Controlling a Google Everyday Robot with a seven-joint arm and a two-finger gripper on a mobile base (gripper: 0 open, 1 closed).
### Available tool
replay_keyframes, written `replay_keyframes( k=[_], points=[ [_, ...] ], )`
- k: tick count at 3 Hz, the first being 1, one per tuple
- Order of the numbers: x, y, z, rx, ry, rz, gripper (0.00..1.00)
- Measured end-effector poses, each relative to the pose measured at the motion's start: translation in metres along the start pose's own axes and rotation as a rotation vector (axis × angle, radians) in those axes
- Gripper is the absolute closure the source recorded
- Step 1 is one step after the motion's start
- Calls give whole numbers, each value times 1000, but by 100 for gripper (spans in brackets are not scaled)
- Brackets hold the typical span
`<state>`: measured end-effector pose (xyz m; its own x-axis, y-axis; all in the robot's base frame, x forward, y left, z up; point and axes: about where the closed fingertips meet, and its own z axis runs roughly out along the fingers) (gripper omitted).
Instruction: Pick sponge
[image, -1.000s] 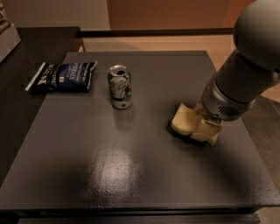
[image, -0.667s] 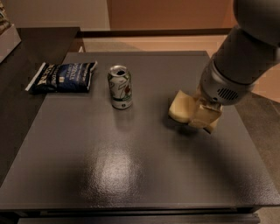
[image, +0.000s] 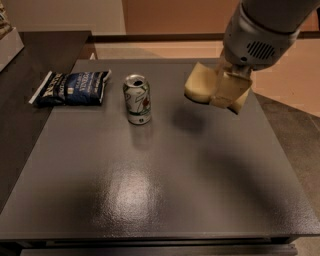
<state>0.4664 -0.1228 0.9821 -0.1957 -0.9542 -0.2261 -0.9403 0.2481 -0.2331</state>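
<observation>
The pale yellow sponge (image: 200, 82) hangs in the air above the dark table (image: 160, 190), at the right rear, with its shadow on the tabletop below. My gripper (image: 227, 92) is shut on the sponge, its beige fingers (image: 225, 90) clamped over the sponge's right half. The grey arm comes in from the upper right corner. Part of the sponge is hidden behind the fingers.
A green and white soda can (image: 137, 99) stands upright left of the sponge. A dark blue snack bag (image: 72, 87) lies flat at the table's rear left. A darker counter (image: 30, 65) runs along the left side.
The gripper has lifted the sponge off the tabletop and carried it up and toward the rear; the sponge now hangs clear above its shadow. Can and bag have not moved.
</observation>
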Motion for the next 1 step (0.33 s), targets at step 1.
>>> replay_keyframes(
  k=[1],
  points=[
    [-2, -1, -3, 6, -5, -2, 100]
  ],
)
